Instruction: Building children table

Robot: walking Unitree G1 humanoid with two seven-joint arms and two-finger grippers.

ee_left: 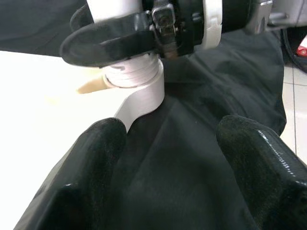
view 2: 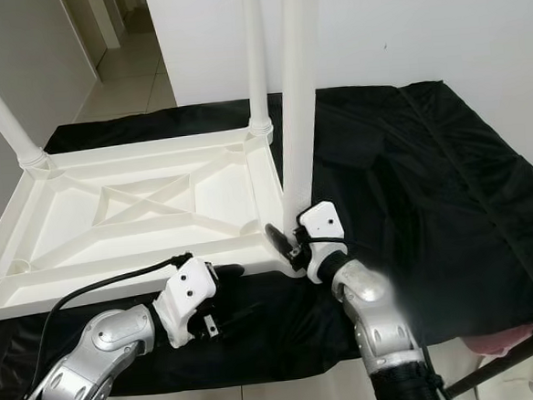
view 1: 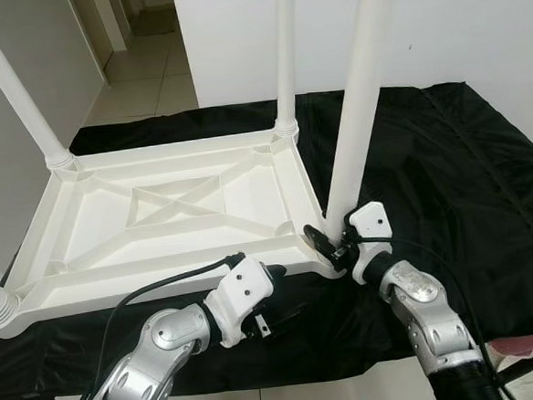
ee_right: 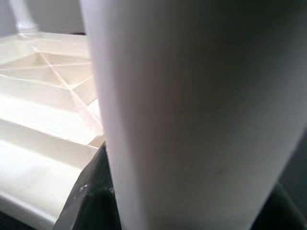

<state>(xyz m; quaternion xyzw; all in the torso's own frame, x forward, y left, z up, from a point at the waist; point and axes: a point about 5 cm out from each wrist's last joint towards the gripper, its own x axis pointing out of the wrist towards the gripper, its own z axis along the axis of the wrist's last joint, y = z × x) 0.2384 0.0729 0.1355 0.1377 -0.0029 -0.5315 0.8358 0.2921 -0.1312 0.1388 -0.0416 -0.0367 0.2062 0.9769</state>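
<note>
Black cloth [view 1: 447, 160] covered work surface. White tabletop [view 1: 167, 211] lay upside down on it; three legs seated at other corners.

Fourth leg [view 1: 356, 111] stood at near right corner socket, right gripper [view 1: 329, 241] clenched round its base.

Left gripper [view 1: 272, 302] released, fingers spread, low over cloth just beside tabletop's near edge.

Risk, as judged: leg leaned slightly; cross-seating or popping out likely if pushed off-axis. Unbraced tabletop could slide on cloth.

Left wrist view showed ribbed collar [ee_left: 132, 74] at socket with finger [ee_left: 112, 40] across it; head views hid that. Right wrist view gave leg surface close up.
</note>
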